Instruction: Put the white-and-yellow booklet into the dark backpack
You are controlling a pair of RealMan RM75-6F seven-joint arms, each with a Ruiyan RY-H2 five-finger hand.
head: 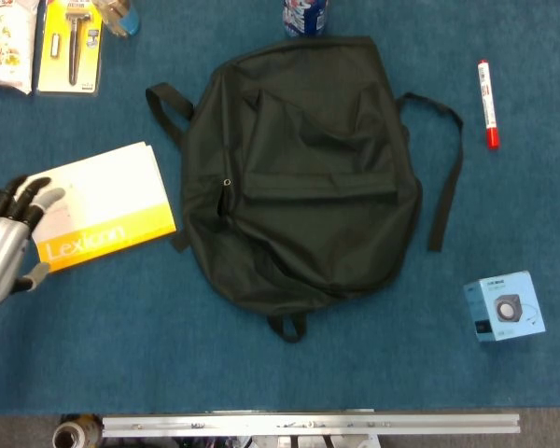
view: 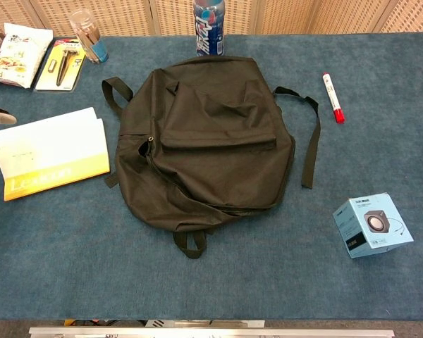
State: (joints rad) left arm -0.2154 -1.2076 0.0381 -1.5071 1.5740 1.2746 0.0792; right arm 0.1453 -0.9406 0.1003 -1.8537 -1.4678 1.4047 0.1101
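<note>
Left hand (head: 9, 245) low at the left edge of the head view, fingers (head: 30, 194) spread wide and laid over the left end of the booklet (head: 98, 207) — nothing gripped. Thumb tip down by the yellow corner. In the chest view, only two grey fingertips poking in at the left edge. Right hand nowhere in either view.

One white-and-yellow booklet, flat on the blue bench (head: 168, 364), yellow strip with the word "Lexicon" along its near edge. Just left of the dark backpack (head: 303, 168), close but apart from its body. One backpack, lying flat in the middle, front pocket up, zip pull on its left side; hard to tell if the zip is open. Two shoulder straps — one curling out left, one out right — plus a small loop at the near end.

One red-capped marker (head: 486, 103) far right. One small blue box (head: 504, 306) with a speaker picture, near right. One can (view: 209, 27) behind the backpack, top cut off. One yellow tool card (head: 70, 47), one snack bag (head: 7, 42) and one clear cup (view: 88, 35) at the far left, partly cut off.
</note>
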